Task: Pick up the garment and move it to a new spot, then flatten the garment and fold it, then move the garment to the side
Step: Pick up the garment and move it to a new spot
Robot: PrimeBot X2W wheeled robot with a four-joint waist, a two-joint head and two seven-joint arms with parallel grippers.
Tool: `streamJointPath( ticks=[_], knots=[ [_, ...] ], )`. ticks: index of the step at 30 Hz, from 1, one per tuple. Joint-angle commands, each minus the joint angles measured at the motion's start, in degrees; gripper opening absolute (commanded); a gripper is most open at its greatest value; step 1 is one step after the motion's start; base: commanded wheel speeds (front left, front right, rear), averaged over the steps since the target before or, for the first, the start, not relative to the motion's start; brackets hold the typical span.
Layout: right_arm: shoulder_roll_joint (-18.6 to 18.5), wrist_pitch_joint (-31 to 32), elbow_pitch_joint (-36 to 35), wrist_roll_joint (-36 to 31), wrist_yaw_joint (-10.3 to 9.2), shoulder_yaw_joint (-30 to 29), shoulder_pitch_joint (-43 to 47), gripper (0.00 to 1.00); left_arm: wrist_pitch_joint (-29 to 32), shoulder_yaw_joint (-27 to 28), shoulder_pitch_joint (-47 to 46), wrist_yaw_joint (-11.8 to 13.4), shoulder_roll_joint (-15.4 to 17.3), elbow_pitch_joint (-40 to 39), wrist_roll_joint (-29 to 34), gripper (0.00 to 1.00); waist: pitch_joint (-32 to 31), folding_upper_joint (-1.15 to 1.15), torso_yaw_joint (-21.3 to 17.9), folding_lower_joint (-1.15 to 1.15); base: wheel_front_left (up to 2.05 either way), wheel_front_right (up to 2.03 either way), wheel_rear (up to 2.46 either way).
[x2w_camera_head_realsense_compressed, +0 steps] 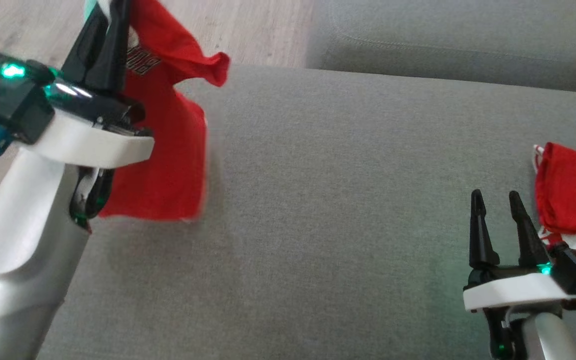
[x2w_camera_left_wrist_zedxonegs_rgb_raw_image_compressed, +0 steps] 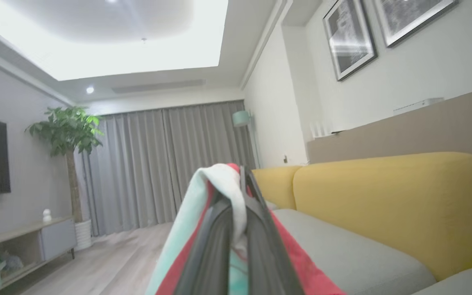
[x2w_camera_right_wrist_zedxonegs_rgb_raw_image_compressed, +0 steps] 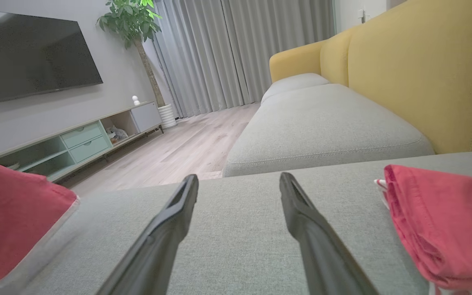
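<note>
1. Left jaws: closed on the garment (x2w_camera_head_realsense_compressed: 168,165). In the head view my left fingers (x2w_camera_head_realsense_compressed: 100,50) stand raised at the upper left, pressed together with cloth pinched between them. In the left wrist view the two fingers (x2w_camera_left_wrist_zedxonegs_rgb_raw_image_compressed: 211,246) meet with no gap, and red, white and pale teal fabric (x2w_camera_left_wrist_zedxonegs_rgb_raw_image_compressed: 301,262) drapes over both sides of them.

2. Garment position: lifted and hanging from the left jaws. It is red, with dark lettering near the top. It hangs over the left end of the grey seat cushion (x2w_camera_head_realsense_compressed: 343,200). The lower hem is blurred, so I cannot tell whether it touches the cushion. In the right wrist view, part of the garment (x2w_camera_right_wrist_zedxonegs_rgb_raw_image_compressed: 10,221) shows at the far left, low against the cushion (x2w_camera_right_wrist_zedxonegs_rgb_raw_image_compressed: 240,229).

3. Right jaws: wide apart and holding nothing. My right fingers (x2w_camera_head_realsense_compressed: 478,225) sit at the lower right of the head view, low over the cushion. In the right wrist view the fingers (x2w_camera_right_wrist_zedxonegs_rgb_raw_image_compressed: 166,229) point along the cushion with bare grey fabric between them.

4. Second red garment (x2w_camera_head_realsense_compressed: 573,190): folded in layers on the cushion just beside the right jaws, on their outer side, not touching them. Its white trim shows at the edge (x2w_camera_right_wrist_zedxonegs_rgb_raw_image_compressed: 436,221).

5. Surroundings: a yellow backrest (x2w_camera_right_wrist_zedxonegs_rgb_raw_image_compressed: 424,73) behind the cushions and a wooden floor (x2w_camera_right_wrist_zedxonegs_rgb_raw_image_compressed: 178,151) beyond them.
</note>
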Motion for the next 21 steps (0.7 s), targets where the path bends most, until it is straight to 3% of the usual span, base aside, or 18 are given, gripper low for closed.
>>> streamJointPath(
  ticks=[1, 5, 11, 16, 21],
  knots=[
    [-0.3, -0.6, -1.9, 0.4, -0.04, 1.2, -1.3, 1.0, 0.5, 2.6, -3.4, 0.4, 2.5, -2.9, 0.4, 0.0, -0.4, 0.0, -0.4, 0.01, 0.0, 0.0, 0.0],
    [-0.3, -0.6, -2.0, 0.8, -0.04, 1.1, -1.1, 1.0, 4.0, 2.1, -4.5, 0.7, 3.8, -10.8, 0.9, 0.0, -1.1, 0.0, -1.5, 0.01, 0.0, 0.0, 0.0],
    [-0.3, -0.6, -2.0, 1.1, -0.04, 0.6, -1.5, 1.0, 10.4, -0.6, -7.8, -0.8, 3.9, -17.4, -0.1, 0.0, -0.7, 0.0, -3.8, 0.01, 0.0, 0.0, 0.0],
    [-0.3, -0.6, -2.2, 1.6, -0.04, 1.2, -3.2, 1.0, 14.7, -4.3, -11.0, -2.8, 4.2, -15.8, -0.3, 0.0, 1.9, 0.0, -7.6, 0.01, 0.0, 0.0, 0.0],
    [-0.3, -0.6, -2.6, 2.6, -0.04, 3.5, -6.0, 1.0, 18.4, -9.9, -15.0, -4.4, 5.7, -9.0, -0.8, 0.0, 7.0, 0.0, -13.5, 0.01, 0.0, 0.0, 0.0]
  ],
)
